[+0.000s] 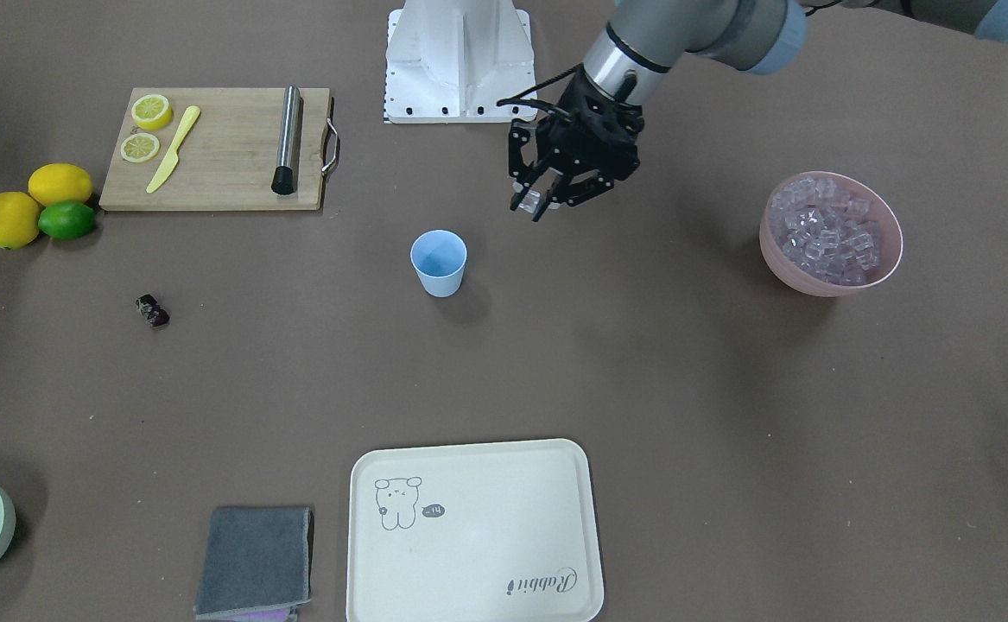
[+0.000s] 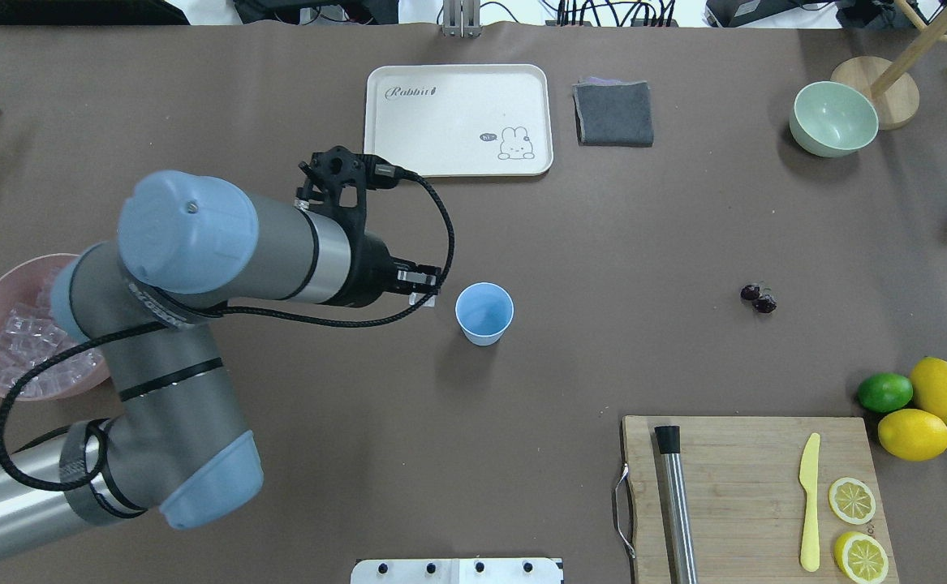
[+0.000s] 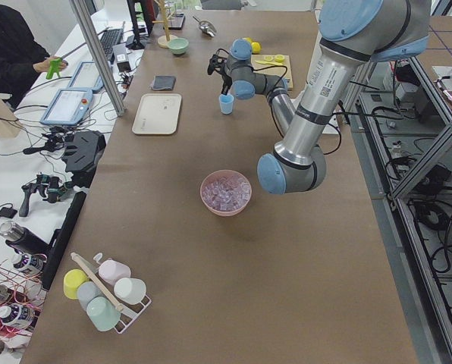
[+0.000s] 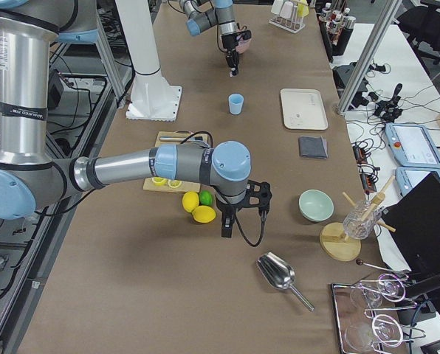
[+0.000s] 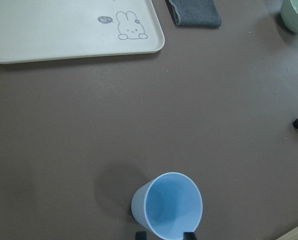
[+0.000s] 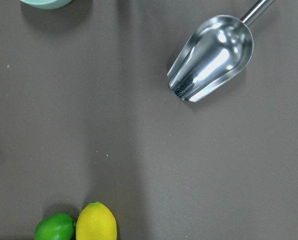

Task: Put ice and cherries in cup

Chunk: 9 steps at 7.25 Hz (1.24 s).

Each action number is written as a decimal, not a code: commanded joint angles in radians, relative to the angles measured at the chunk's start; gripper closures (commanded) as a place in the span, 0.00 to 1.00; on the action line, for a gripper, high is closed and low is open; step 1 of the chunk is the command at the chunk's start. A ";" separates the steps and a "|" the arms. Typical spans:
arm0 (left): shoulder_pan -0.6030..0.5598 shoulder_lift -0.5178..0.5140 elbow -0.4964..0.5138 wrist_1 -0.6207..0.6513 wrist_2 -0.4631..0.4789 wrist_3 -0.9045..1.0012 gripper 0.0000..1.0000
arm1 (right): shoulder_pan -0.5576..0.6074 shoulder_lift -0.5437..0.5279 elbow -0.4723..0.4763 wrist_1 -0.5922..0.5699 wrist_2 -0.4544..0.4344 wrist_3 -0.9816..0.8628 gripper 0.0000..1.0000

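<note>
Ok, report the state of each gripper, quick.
Left gripper: shut on an ice cube.
Right gripper: open and empty; it shows only in the exterior right view.

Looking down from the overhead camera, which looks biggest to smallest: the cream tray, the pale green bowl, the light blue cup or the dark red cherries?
1. Cream rectangular plastic tray
2. Pale green round bowl
3. Light blue plastic cup
4. Dark red cherries

Bright, even light from above fills every view. The cup (image 1: 439,262) throws a soft, faint shadow on the matte worktop (image 1: 642,371). Hard glare streaks the steel scoop (image 6: 211,57). Focus is sharp throughout, and the side views show wide-angle stretch toward their edges.
</note>
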 commanded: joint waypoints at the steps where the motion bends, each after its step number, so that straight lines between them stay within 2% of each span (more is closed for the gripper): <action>1: 0.043 -0.050 0.118 -0.075 0.088 -0.003 1.00 | 0.000 0.000 0.000 0.000 0.000 0.000 0.00; 3: 0.046 -0.050 0.195 -0.162 0.090 -0.003 1.00 | 0.000 -0.002 -0.002 0.000 0.000 0.002 0.00; 6: 0.056 -0.060 0.216 -0.166 0.093 -0.008 0.98 | 0.000 0.000 0.000 0.000 0.000 0.002 0.00; 7: 0.056 -0.062 0.216 -0.164 0.091 -0.008 0.10 | 0.000 0.000 0.000 0.000 0.000 0.002 0.00; 8: 0.058 -0.062 0.216 -0.164 0.091 -0.008 0.03 | 0.000 0.002 0.002 0.000 0.000 0.002 0.00; 9: 0.059 -0.062 0.207 -0.161 0.093 -0.009 0.03 | 0.000 0.005 0.002 0.000 0.000 0.002 0.00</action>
